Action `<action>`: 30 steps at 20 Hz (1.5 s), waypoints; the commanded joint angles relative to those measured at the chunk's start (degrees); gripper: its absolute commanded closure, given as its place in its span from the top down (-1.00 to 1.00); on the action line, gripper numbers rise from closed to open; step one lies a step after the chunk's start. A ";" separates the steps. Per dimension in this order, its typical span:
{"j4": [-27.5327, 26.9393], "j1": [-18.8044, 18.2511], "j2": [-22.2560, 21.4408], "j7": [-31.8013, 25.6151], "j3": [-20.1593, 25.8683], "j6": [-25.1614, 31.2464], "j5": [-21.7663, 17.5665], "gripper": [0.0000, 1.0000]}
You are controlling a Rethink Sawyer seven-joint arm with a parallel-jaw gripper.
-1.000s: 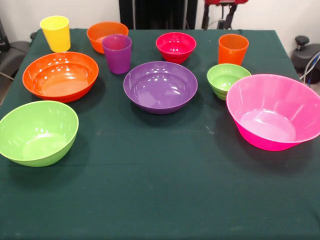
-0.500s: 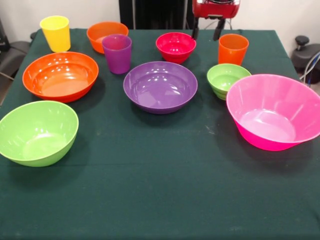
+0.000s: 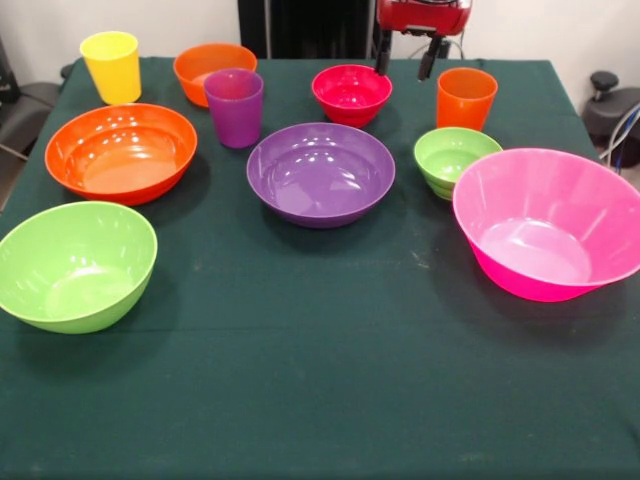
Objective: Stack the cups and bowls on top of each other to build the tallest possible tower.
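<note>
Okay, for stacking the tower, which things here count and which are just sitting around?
For the job:
yellow cup
purple cup
orange cup
small orange bowl
small red-magenta bowl
small green bowl
large orange bowl
purple bowl
lime green bowl
pink bowl
gripper, jaws apart

Just there:
green tablecloth

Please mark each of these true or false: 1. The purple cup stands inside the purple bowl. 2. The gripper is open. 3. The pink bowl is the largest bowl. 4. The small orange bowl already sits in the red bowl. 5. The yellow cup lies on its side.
1. False: the purple cup stands on the cloth, apart from the purple bowl.
2. True: the gripper is open, its fingers apart.
3. True: the pink bowl is the largest.
4. False: the small orange bowl and the red bowl stand apart.
5. False: the yellow cup is upright.
</note>
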 commanded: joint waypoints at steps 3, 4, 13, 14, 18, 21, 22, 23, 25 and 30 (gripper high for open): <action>0.44 1.20 0.27 8.81 2.98 -2.75 -0.64 1.00; 0.22 1.21 0.62 8.85 2.88 -2.75 -0.76 1.00; 0.73 1.43 2.35 9.31 1.79 -6.06 -2.62 1.00; 0.97 1.58 2.26 9.31 1.57 -6.25 -2.74 1.00; 1.21 1.51 3.19 9.16 1.37 -7.45 -2.78 1.00; -0.43 1.46 4.15 8.77 1.31 -6.98 -2.35 1.00; -0.60 1.58 4.26 8.77 1.24 -6.94 -2.27 1.00; -1.18 1.75 4.01 8.64 1.13 -6.10 -2.02 1.00; -1.21 2.02 3.77 8.72 1.02 -5.91 -1.91 1.00; -1.32 2.66 3.58 8.74 0.47 -5.69 -1.82 1.00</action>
